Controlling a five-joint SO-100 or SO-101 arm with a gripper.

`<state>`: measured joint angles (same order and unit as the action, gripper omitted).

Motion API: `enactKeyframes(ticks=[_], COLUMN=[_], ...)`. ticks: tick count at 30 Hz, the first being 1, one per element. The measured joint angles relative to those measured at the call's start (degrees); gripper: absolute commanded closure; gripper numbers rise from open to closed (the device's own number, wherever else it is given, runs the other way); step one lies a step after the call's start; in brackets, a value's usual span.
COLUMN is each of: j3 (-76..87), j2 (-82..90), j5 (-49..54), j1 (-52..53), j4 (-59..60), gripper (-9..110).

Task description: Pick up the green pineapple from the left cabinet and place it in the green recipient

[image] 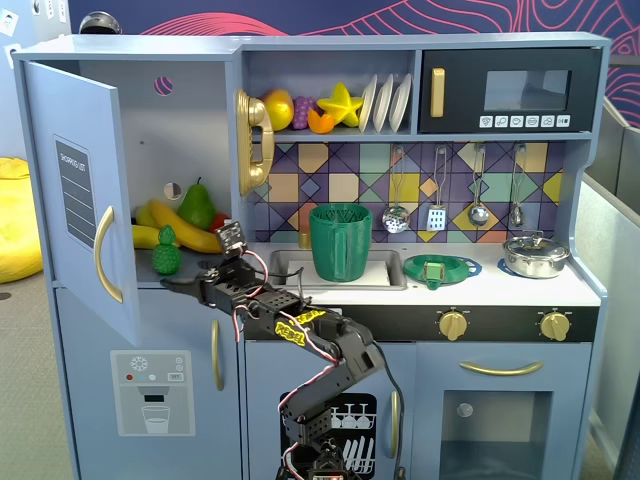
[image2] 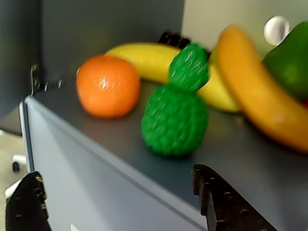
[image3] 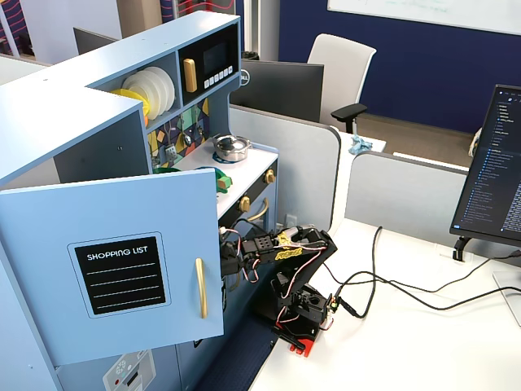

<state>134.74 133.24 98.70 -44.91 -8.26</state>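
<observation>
The green pineapple point(image: 166, 252) stands upright near the front edge of the shelf inside the left cabinet point(image: 62, 120), whose door hangs open. In the wrist view it point(image2: 175, 119) sits centre frame, crown up. My gripper point(image: 173, 283) is open and empty, just in front of the shelf edge and slightly below the pineapple. Its two black fingertips point(image2: 27, 208) frame the bottom of the wrist view, the gripper point(image2: 120, 195) wide apart and short of the fruit. The green recipient point(image: 340, 243) stands upright in the sink, to the right in this fixed view.
An orange point(image2: 108, 86), bananas point(image2: 144, 58) and a dark-green pear point(image: 197, 206) crowd the shelf around the pineapple. A flat green strainer dish point(image: 440, 268) and a metal pot point(image: 535, 256) sit on the counter. The open door point(image3: 114, 261) hides the shelf in a fixed view.
</observation>
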Motion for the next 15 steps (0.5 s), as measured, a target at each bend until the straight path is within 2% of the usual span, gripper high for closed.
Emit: enactKeyframes(ticks=[8, 15], j3=[-4.0, -7.6], j2=[-8.6, -15.3], j5=[-7.1, -8.0], j1=[0.5, 2.3], j4=[-5.8, -8.2], gripper=[60, 61])
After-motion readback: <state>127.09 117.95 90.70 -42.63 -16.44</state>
